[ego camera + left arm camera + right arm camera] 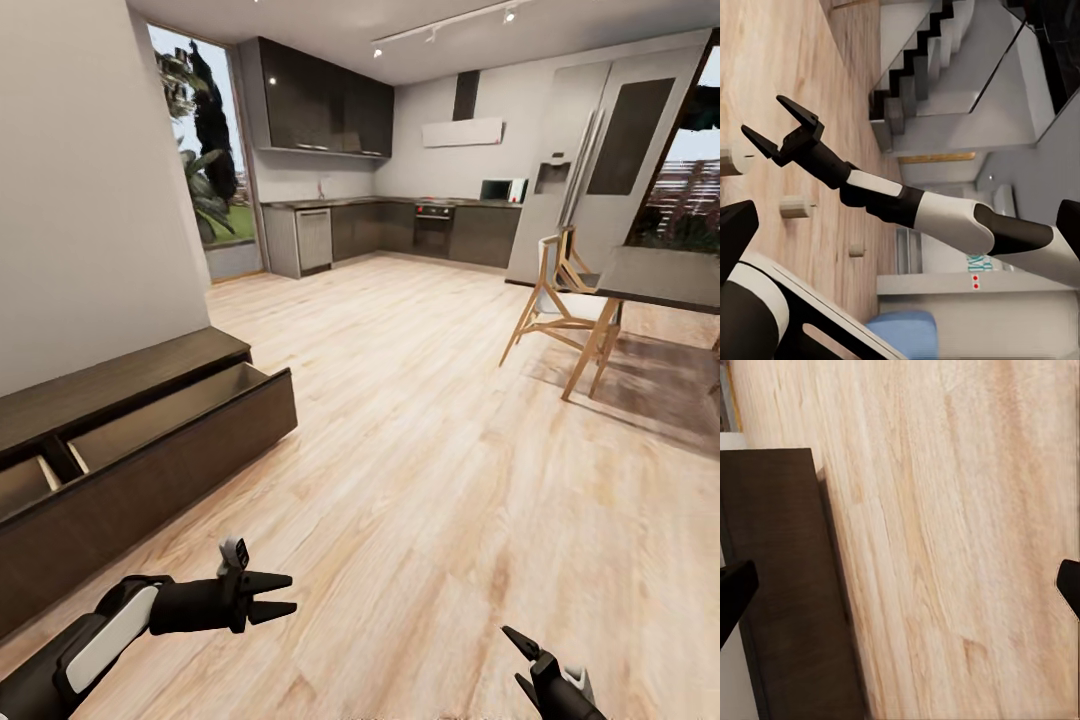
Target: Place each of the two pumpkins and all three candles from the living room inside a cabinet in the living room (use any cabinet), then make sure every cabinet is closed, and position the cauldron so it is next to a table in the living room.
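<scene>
Both end effectors open, holding nothing: left end effector (285, 597) and right end effector (517, 660) low over the floor (430, 450). Cabinet (150, 450) just ahead-left of the left one, its drawer (180, 405) pulled open, pale inside visible.

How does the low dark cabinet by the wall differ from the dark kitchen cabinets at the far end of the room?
The low cabinet stands on the floor near the robot; the kitchen cabinets are far off, some hanging high on the wall. The low cabinet has drawers pulled open, showing pale insides; the kitchen cabinets appear closed. The low cabinet is brown wood; the kitchen cabinets look grey and glossy. Both are dark, but only the kitchen cabinets show handles.
</scene>
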Controlling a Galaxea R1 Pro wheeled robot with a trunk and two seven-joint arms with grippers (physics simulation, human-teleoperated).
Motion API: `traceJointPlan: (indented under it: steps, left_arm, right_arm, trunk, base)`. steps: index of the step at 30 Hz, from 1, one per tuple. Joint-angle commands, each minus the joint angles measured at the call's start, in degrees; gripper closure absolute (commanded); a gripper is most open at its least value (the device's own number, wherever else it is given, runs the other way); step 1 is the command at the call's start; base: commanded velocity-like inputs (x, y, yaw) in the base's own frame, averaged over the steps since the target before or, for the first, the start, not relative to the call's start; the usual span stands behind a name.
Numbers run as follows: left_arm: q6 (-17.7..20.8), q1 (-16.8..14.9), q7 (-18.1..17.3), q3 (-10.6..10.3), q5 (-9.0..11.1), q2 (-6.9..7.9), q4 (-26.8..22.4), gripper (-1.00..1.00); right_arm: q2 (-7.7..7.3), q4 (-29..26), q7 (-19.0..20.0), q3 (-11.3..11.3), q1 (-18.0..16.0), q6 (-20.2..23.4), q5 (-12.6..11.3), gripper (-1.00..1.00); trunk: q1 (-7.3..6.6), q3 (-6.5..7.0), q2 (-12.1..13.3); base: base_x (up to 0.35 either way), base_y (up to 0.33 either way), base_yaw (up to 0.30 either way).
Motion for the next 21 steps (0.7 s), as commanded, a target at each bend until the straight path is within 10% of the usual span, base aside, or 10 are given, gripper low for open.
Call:
traceJointPlan:
  steps: [1,21]
  left_arm:
    - [0.23,-0.05,-0.09,-0.14,0.24,0.06,0.05,-1.0]
    - [0.2,-0.05,-0.08,-0.14,0.12,0.05,0.14,-1.0]
  right_arm:
    - [-0.01,0.04,0.17,0.42,-0.05,0.44,-0.6,-1.0]
    - [-0.01,0.03,0.07,0.42,-0.05,-1.72,-0.54,-1.0]
  trunk:
    - [-0.01,-0.14,-0.02]
    - [-0.01,-1.84,-0.02]
  base:
    - [0.0,0.0,-0.156]
    - [0.0,0.0,-0.134]
